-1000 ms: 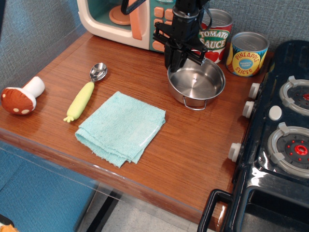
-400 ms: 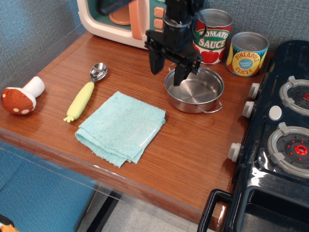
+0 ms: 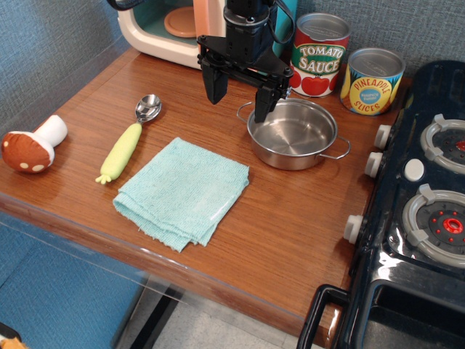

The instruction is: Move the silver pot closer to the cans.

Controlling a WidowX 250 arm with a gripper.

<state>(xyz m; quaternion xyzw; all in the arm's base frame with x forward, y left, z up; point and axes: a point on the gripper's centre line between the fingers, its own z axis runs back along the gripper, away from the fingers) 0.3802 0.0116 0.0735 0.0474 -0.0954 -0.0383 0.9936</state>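
The silver pot (image 3: 293, 134) sits upright on the wooden counter, just in front of the two cans. The red-and-white Tomato Sauce can (image 3: 320, 55) stands behind it. The yellow Pineapple Slices can (image 3: 372, 81) stands to its back right. My gripper (image 3: 238, 95) is open and empty, raised above the counter just left of the pot. One fingertip hangs over the pot's left rim, the other further left over bare wood.
A folded teal cloth (image 3: 184, 191) lies front centre. A yellow-handled spoon (image 3: 131, 137) and a toy mushroom (image 3: 30, 145) lie at the left. A toy microwave (image 3: 175, 25) stands at the back. A black toy stove (image 3: 418, 211) fills the right side.
My gripper opened, let go of the pot's rim, and rose up and to the left. The pot turned, so its handles now point left and right.
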